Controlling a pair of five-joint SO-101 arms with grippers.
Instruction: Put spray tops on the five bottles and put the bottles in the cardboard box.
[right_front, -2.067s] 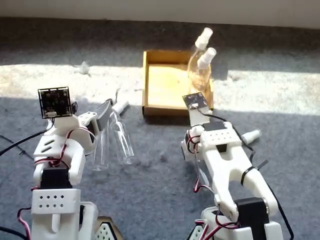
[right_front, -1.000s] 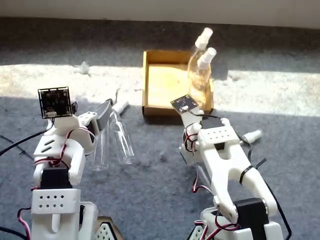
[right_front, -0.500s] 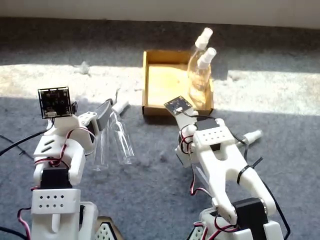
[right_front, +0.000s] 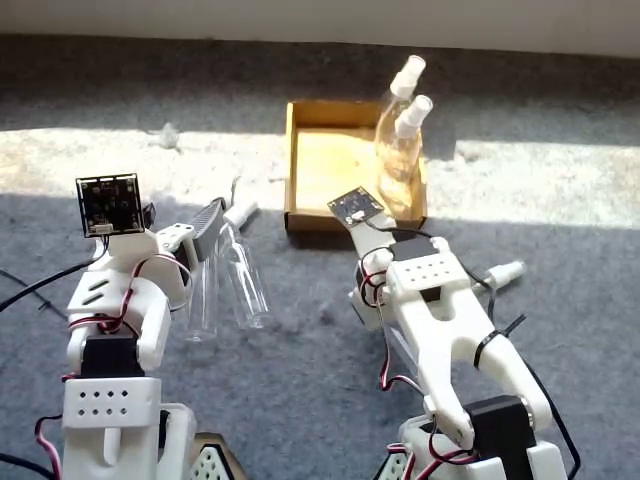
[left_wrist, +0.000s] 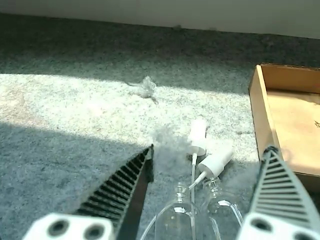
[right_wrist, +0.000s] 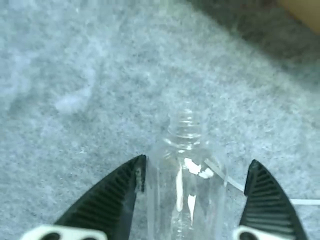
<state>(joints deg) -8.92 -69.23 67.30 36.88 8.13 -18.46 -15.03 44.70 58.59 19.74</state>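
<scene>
**Left gripper** (left_wrist: 210, 150)
- Jaws are spread wide and hold nothing.
- It hovers above two clear plastic bottles without tops (left_wrist: 175, 220). They lie side by side on the grey carpet (left_wrist: 60, 110), left of centre, with their necks pointing to the far side.
- Two loose white spray tops (left_wrist: 198, 135) lie on the carpet just beyond the bottle necks. A thin dip tube runs from them back toward the bottles.
- A small tuft of grey lint (left_wrist: 145, 87) lies farther off on the sunlit strip of carpet.

**Right gripper** (right_wrist: 197, 160)
- Jaws are open and straddle a third clear plastic bottle with a bare threaded neck (right_wrist: 185, 170), which lies on the carpet.
- One black finger (right_wrist: 112, 192) sits just beside the bottle wall, possibly touching it. The other finger stands apart from it. The bottle is not clamped.
- In the high view, the right arm (right_front: 440, 300) covers this bottle, just on the near side of the box.

**Shallow brown cardboard box** (right_front: 300, 170)
- It sits at the far centre of the carpet, open side up.
- Two clear bottles fitted with white spray tops (right_front: 400, 150) lean inside it against the right wall. Their spray heads project past the far right corner.

**Single white spray top** (right_front: 505, 270)
- It lies on the carpet to the right of the right arm, well apart from the box.
</scene>
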